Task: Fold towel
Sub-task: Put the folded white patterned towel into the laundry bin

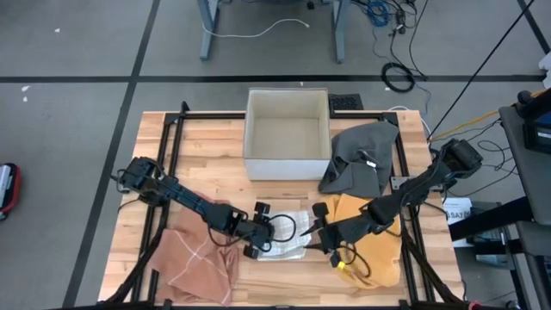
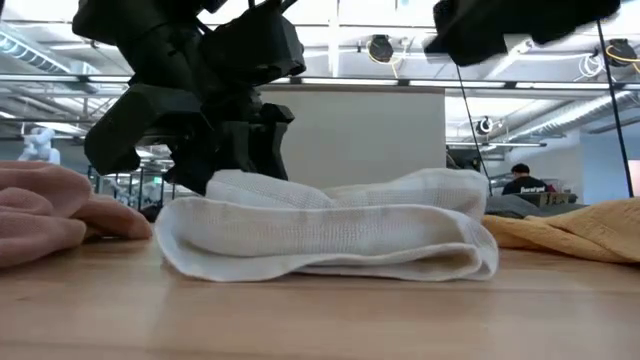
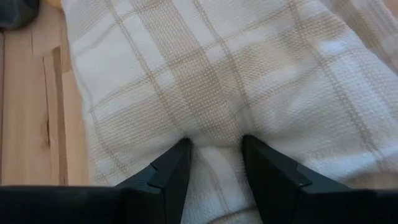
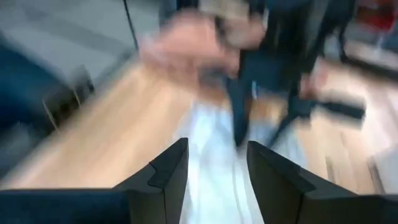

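Note:
A white checked towel (image 1: 286, 232) lies folded in several layers on the wooden table (image 1: 215, 172), between both arms; the low view shows its stacked folds (image 2: 330, 235) flat on the wood. My left gripper (image 1: 256, 234) is at the towel's left end, tilted steeply down, with its fingers apart and their tips on the cloth (image 3: 214, 146). My right gripper (image 1: 317, 234) hangs open above the towel's right end (image 4: 217, 149) with nothing between its fingers. That view is blurred. My left gripper sets both fingertips (image 3: 180, 152) on the top layer of the folded towel (image 3: 214, 134) near its left end, coming from the table's left and slanting down. Cloth shows in the gap between the tips; I cannot tell whether it is pinched. The towel lies flat on the table.
A pink towel (image 1: 202, 258) lies crumpled at the near left and a yellow one (image 1: 374, 245) at the near right under the right arm. Farther back are a grey towel (image 1: 362, 159) and an open white box (image 1: 288, 133). Black rails (image 1: 168, 164) frame the table.

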Motion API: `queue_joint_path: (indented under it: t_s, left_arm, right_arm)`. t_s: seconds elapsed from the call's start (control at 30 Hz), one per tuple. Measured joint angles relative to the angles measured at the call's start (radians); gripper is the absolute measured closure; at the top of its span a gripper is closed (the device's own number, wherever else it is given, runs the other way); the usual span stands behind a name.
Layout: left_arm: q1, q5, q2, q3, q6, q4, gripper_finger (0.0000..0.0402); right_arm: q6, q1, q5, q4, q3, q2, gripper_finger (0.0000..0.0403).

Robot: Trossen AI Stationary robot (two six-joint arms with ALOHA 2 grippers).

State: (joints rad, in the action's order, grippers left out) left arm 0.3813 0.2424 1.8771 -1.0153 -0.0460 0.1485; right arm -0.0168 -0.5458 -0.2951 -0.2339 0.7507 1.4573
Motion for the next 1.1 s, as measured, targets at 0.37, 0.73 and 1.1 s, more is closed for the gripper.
queue_joint_path:
  t_s: [0.37, 0.73, 1.1]
  left_arm:
    - [-0.011, -0.02, 0.001, 0.0, -0.017, -0.036, 0.0241]
    - [-0.014, -0.064, 0.002, 0.0, -0.016, -0.056, 0.0241]
    - [-0.014, -0.096, 0.003, 0.001, -0.014, -0.09, 0.0241]
  right_arm:
    - [-0.114, -0.054, 0.015, -0.432, -0.042, 0.318, 0.022]
    - [-0.132, -0.012, -0.076, -0.113, 0.187, 0.483, 0.0109]
    - [-0.057, 0.031, -0.117, -0.058, 0.201, 0.544, 0.0148]
